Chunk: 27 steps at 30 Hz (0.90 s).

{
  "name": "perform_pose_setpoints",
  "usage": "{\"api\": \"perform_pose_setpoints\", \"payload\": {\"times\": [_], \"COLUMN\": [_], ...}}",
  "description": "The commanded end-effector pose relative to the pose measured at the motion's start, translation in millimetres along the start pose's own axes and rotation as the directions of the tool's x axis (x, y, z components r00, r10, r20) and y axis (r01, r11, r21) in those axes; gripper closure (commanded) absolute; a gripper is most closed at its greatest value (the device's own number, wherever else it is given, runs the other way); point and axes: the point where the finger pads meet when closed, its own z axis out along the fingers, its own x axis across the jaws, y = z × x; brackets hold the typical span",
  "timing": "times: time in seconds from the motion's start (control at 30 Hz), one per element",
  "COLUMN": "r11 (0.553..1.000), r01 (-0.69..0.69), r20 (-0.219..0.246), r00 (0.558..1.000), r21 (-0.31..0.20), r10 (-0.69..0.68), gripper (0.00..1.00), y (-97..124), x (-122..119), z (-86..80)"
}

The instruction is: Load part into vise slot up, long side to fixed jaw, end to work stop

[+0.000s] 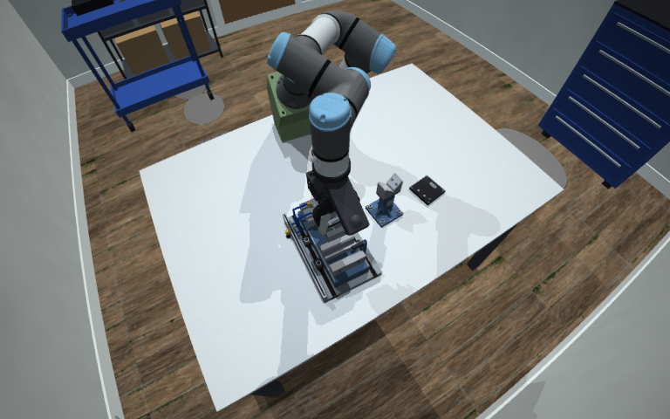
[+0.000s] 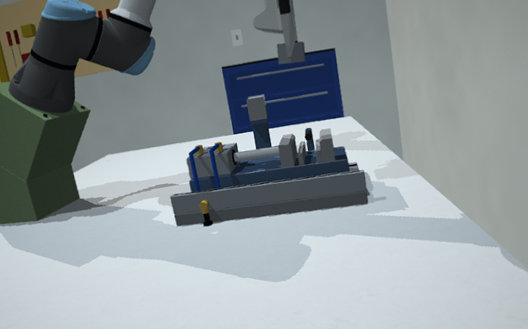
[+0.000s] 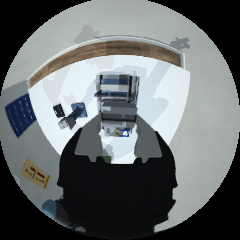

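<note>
My gripper [image 2: 290,46] hangs high above the vise [image 2: 269,163] and is shut on the grey part [image 2: 293,52], which shows at the fingertips. In the top view the gripper [image 1: 323,224] is over the cylinder end of the vise [image 1: 333,251]. In the wrist view the fingers frame the vise [image 3: 117,97] far below. The vise is open: the moving jaw [image 2: 288,150] on the cylinder rod and the fixed jaw [image 2: 325,144] stand apart, with the dark work stop [image 2: 308,135] between them. I cannot tell which way the part's slot faces.
The V-block [image 1: 390,192] stands on its blue base right of the vise. The dark infeed plate [image 1: 427,189] lies beyond it with nothing on it. The arm's green base [image 2: 22,153] is at the table's far left. A blue drawer cabinet [image 1: 612,88] stands off the table.
</note>
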Motion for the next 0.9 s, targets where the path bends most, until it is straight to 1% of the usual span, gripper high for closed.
{"api": "perform_pose_setpoints", "payload": {"times": [0.0,0.87], "r11": [1.0,1.0], "r01": [0.003,0.011], "r20": [-0.002,-0.003], "r00": [1.0,1.0], "r21": [0.003,0.004], "r10": [-0.003,-0.011], "gripper": [1.0,1.0], "y": [-0.7,-1.0], "x": [0.5,2.0], "z": [-1.0,-1.5]}}
